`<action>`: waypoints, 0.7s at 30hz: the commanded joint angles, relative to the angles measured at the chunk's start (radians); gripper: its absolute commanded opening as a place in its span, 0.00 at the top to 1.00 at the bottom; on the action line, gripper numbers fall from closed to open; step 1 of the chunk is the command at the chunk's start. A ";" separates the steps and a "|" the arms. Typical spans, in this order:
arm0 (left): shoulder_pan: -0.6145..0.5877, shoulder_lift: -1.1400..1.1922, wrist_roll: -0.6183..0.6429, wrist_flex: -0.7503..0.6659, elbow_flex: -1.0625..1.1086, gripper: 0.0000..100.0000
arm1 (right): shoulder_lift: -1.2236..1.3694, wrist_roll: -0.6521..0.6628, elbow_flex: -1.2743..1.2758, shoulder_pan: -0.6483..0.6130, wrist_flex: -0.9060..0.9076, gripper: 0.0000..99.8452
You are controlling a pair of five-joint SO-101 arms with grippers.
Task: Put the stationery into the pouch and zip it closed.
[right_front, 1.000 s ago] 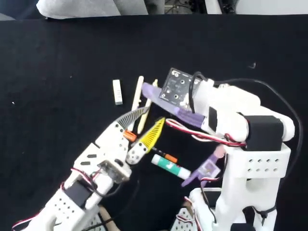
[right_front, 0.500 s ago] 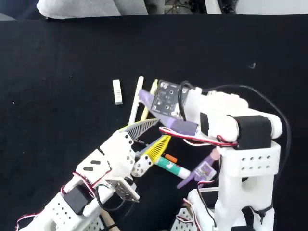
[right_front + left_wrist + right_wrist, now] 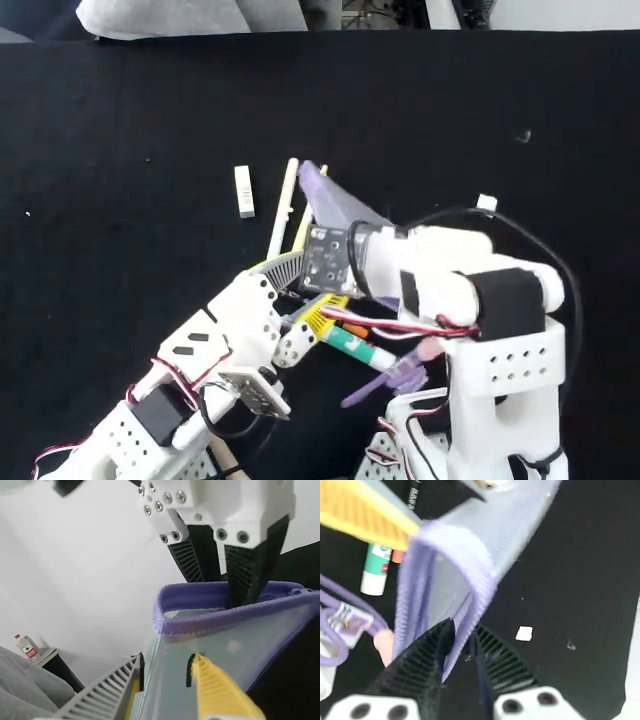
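The translucent purple pouch (image 3: 338,205) is held tilted up off the black table between both arms. My right gripper (image 3: 465,645), with black fingers, is shut on the pouch's purple rim (image 3: 470,575); it also shows in the left wrist view (image 3: 220,585). My left gripper (image 3: 167,660), with one grey and one yellow finger, stands open astride the pouch's near end (image 3: 220,630). On the table lie a white eraser (image 3: 244,190), two pale pencils (image 3: 284,205), a green-and-white glue stick (image 3: 358,348) and an orange pen (image 3: 353,329).
A purple strap with a pink bit (image 3: 398,378) hangs at the right arm's base. A small white scrap (image 3: 487,203) lies to the right. Grey cloth (image 3: 170,15) sits beyond the table's far edge. The left and far table areas hold nothing else.
The right arm has drawn back toward its base with the pouch, tipping the pouch's far end upward. The left arm shifted nearer early on, then kept still.
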 commanded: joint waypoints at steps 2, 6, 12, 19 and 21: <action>0.002 0.005 -0.005 -0.029 0.018 0.83 | -0.015 0.008 0.015 -0.044 0.032 0.99; -0.005 0.000 -0.005 -0.026 0.018 0.83 | -0.010 0.015 -0.001 -0.035 0.032 0.99; -0.113 -0.003 -0.003 -0.025 0.018 0.83 | -0.015 0.147 -0.007 0.103 0.032 0.99; -0.084 -0.003 -0.003 -0.025 0.018 0.83 | -0.016 0.196 -0.007 0.150 0.031 0.99; -0.054 -0.003 -0.003 -0.021 0.018 0.83 | -0.018 0.196 -0.012 0.138 0.031 0.99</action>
